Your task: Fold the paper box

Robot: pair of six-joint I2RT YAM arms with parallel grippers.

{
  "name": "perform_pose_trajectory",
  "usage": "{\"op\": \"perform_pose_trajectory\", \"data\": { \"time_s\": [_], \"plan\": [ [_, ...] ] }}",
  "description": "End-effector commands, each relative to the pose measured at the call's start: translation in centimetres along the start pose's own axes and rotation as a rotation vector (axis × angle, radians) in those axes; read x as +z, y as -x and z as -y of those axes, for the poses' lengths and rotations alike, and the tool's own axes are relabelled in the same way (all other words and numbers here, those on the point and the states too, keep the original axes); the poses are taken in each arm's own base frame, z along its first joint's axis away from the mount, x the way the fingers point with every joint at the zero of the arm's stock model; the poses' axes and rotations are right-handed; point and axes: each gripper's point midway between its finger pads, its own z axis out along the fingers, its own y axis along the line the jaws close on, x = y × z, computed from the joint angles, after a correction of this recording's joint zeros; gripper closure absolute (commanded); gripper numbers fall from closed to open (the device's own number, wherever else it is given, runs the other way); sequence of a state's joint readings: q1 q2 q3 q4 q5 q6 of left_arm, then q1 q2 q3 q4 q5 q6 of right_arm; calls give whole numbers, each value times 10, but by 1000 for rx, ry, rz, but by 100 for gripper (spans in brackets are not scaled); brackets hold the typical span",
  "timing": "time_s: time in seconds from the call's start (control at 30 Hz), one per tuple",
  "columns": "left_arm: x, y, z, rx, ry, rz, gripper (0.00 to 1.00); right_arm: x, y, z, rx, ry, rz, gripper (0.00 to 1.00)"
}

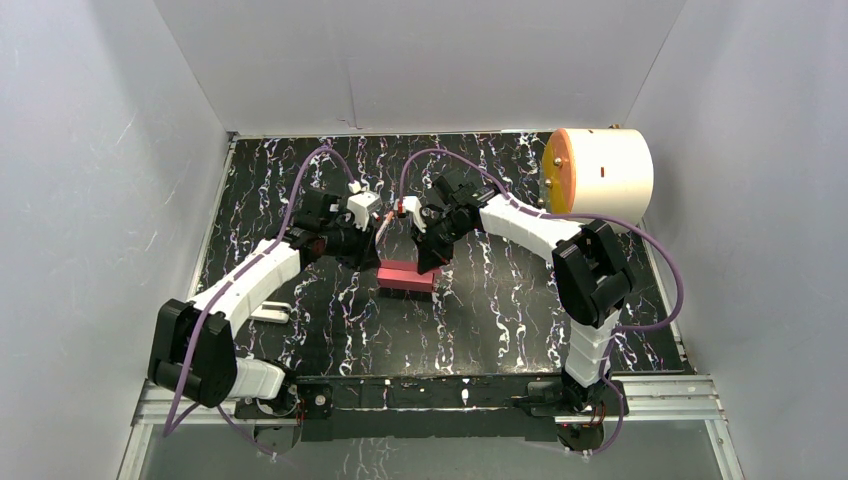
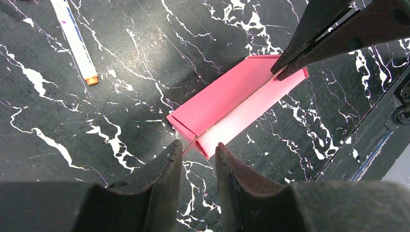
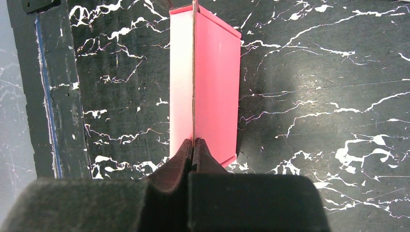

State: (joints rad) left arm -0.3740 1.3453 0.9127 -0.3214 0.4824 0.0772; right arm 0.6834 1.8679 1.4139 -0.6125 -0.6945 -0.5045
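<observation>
Right fingers [image 3: 179, 159] pinching paper box [image 3: 212, 87] end seam, left fingers [image 2: 164, 169] parted opposite, long axis left-right.

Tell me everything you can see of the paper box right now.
The paper box is red-pink thin card, folded into a small long box shape, held just above the black marbled table. A thin raised seam runs along its top, between a paler and a deeper pink panel. The right gripper is shut on that seam at one end; the left gripper, jaws apart, sits at the opposite corner.
</observation>
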Motion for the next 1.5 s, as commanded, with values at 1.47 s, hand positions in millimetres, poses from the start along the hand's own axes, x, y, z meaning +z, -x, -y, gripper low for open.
{"op": "perform_pose_trajectory", "data": {
  "time_s": [1.47],
  "plan": [
    [3,9,10,-128,-50,-14,92,-4,14,12,16,-92,-10,96]
  ]
}}
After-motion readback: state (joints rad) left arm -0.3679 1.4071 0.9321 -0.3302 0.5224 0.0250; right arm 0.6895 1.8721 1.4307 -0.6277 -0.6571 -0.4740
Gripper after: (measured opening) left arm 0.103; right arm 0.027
